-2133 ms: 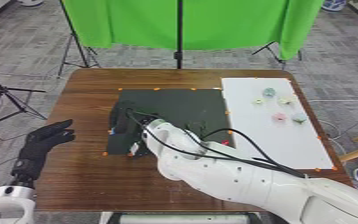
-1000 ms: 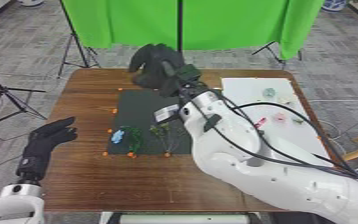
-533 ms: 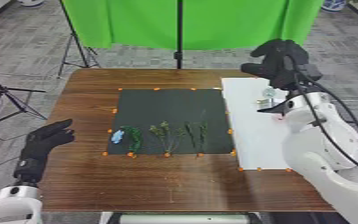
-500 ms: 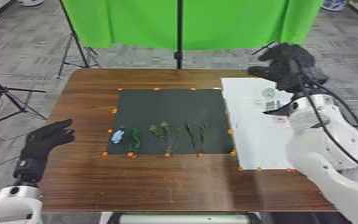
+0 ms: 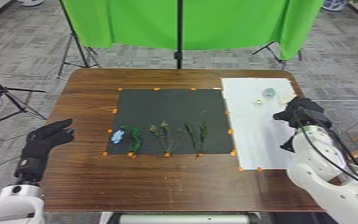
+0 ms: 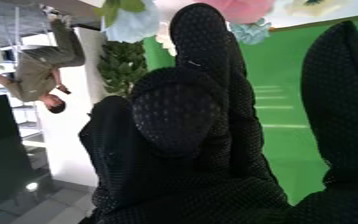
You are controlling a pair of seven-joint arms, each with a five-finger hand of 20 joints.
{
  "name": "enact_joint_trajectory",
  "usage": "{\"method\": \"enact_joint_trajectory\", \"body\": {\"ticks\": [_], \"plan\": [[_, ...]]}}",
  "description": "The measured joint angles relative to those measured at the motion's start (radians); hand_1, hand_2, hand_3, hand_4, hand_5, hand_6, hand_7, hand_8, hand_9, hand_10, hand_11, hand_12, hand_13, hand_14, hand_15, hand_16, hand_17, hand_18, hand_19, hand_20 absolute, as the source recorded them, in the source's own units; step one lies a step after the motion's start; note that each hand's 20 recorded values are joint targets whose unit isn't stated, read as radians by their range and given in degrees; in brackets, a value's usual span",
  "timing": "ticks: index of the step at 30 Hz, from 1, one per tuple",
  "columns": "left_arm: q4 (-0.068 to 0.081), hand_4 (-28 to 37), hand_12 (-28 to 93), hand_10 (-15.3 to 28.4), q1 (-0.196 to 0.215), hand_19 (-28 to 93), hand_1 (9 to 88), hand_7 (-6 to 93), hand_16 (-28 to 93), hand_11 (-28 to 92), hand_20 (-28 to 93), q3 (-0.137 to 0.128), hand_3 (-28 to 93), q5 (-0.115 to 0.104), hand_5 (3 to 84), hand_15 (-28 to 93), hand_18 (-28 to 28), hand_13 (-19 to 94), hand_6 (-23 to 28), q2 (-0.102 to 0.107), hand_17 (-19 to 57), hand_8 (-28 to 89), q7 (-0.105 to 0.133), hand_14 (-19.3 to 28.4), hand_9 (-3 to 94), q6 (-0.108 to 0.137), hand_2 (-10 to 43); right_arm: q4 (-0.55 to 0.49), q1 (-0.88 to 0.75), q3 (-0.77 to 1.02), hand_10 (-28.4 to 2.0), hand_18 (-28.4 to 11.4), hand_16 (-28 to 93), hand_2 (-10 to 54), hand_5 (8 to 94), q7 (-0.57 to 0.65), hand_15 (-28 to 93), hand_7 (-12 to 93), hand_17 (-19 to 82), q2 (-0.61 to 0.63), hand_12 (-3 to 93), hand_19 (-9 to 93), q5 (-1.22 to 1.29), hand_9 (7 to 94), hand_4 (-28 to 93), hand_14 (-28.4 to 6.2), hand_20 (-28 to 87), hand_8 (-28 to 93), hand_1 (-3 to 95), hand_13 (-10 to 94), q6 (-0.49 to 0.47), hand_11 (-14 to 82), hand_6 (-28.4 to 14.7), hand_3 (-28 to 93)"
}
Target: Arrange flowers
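Observation:
Over the right edge of the white sheet (image 5: 255, 132), my right hand (image 5: 304, 116) is among the flower heads and hides some of them. Beyond it, a teal flower head (image 5: 269, 92) and a small pale yellow one (image 5: 258, 101) lie on the sheet. In the right wrist view, my right hand (image 6: 189, 145) has relaxed fingers and holds nothing. A pink flower (image 6: 242, 9), a pale blue one (image 6: 131, 24) and a teal one (image 6: 251, 32) are near its fingertips. My left hand (image 5: 40, 145) rests open at the table's left side.
On the dark mat (image 5: 171, 107) lie a light blue flower piece (image 5: 117, 136), a curly green stem (image 5: 135, 140), leafy sprigs (image 5: 165, 135) and thin green stems (image 5: 196, 135). Orange markers line the mat and sheet on the brown table (image 5: 140, 185). A green curtain (image 5: 131, 25) hangs behind.
My right hand has swung from the dark mat across to the white sheet, then come down nearer along its right edge. The left hand has hardly moved.

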Motion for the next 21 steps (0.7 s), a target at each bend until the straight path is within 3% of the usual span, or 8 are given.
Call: {"method": "enact_joint_trajectory", "body": {"ticks": [8,12,15,18,21], "plan": [[0.005,-13.1,13,14.3,-0.019,18,35.8,13.1,-1,23,23,0.011,66,0.004,46.9,27,14.5,41,5.1,-0.002,12.1,-6,-0.018,19.1,46.9,0.001,1.8,-0.001,-0.019,0.096,-11.4,-15.1,35,-9.5,64.4,-0.141,57,16,61,-0.015,27.7,93,-0.013,82.6,-13,-2.5,55,-9,34.0,91,0.002,32.5,1.3,66],[0.014,-13.1,13,14.3,-0.030,18,35.8,13.0,-1,23,23,0.012,66,0.005,47.0,27,14.5,41,5.1,-0.003,12.1,-6,-0.024,19.2,46.8,-0.001,1.7,0.005,-0.036,0.084,-11.4,-15.0,35,-9.5,64.0,-0.148,57,16,62,-0.005,27.7,93,-0.019,82.5,-13,-2.2,55,-9,34.6,91,-0.002,32.5,1.5,66],[0.039,-13.2,13,14.3,-0.051,18,35.8,12.9,-1,23,23,0.011,66,0.004,47.0,27,14.5,41,5.1,-0.004,12.1,-6,-0.025,19.1,46.8,-0.010,1.8,0.026,-0.038,0.067,-11.5,-15.0,36,-9.5,63.5,-0.150,56,16,62,-0.005,27.7,93,-0.019,82.2,-13,-2.1,55,-9,35.5,92,-0.017,32.4,1.6,67],[0.080,-13.1,13,14.3,-0.083,18,35.7,13.0,-1,23,23,0.009,66,-0.001,46.9,27,14.4,41,5.0,-0.005,12.1,-6,-0.026,19.1,46.8,-0.029,1.8,0.042,-0.043,0.064,-11.5,-14.6,36,-9.5,63.2,-0.157,56,16,62,-0.006,27.5,93,-0.018,82.2,-14,-1.9,55,-9,37.2,92,-0.024,32.5,1.8,67],[0.109,-13.1,13,14.3,-0.105,18,35.8,12.9,-1,23,23,-0.021,66,-0.017,46.9,27,14.4,41,5.1,-0.013,12.1,-6,-0.024,19.1,46.8,-0.085,1.8,0.052,-0.054,0.064,-11.5,-14.4,36,-9.5,63.1,-0.168,56,16,62,-0.007,27.3,93,-0.019,82.4,-15,-1.7,54,-9,39.2,92,-0.024,32.6,2.0,68]]}}
